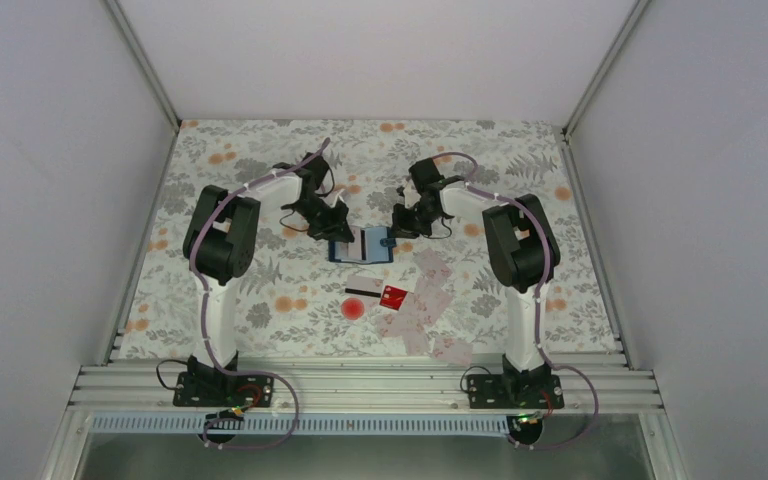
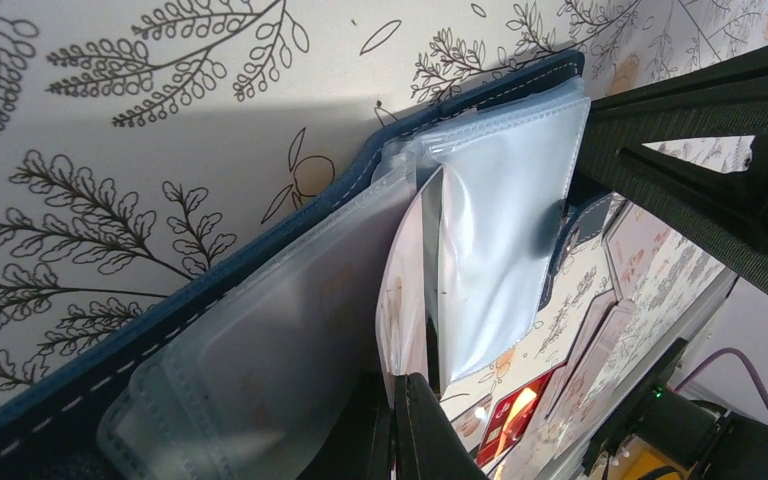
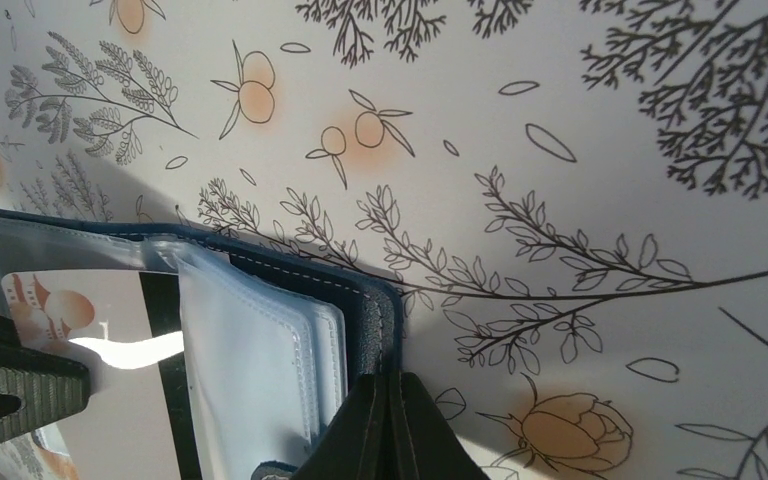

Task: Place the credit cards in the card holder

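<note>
My left gripper is pressed together on a card. The card's far end sits in a clear pocket of the open holder. My right gripper pinches the holder's right edge. The holder lies in the middle of the desk, a bit nearer the near edge. More cards lie between it and the near edge, toward the right corner. A red card is with them.
</note>
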`<state>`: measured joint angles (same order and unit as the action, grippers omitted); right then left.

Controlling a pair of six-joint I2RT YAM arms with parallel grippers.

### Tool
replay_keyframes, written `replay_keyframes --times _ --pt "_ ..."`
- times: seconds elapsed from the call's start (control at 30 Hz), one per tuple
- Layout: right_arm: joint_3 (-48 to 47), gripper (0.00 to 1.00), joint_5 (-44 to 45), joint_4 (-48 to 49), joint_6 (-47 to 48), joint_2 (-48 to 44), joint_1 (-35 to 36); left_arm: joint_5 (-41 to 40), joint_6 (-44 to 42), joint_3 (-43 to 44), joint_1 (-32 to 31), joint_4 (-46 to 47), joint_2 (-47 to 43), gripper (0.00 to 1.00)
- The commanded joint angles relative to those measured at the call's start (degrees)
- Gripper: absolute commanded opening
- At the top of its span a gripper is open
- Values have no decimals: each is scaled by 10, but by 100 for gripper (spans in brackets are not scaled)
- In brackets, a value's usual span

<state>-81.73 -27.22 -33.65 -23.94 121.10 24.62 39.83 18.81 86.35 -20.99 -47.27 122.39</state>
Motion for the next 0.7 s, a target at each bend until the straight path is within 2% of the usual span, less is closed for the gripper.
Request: replay_keyframes --times 0.0,0.3,0.67 --pt "28 4 50 -45 -4 35 14 -8 0 -3 -19 -18 36 2" --pt "28 4 53 -47 -5 34 17 6 16 -18 -20 16 32 2" --pt "26 4 67 -65 -20 27 17 -5 104 -81 -16 97 -6 2"
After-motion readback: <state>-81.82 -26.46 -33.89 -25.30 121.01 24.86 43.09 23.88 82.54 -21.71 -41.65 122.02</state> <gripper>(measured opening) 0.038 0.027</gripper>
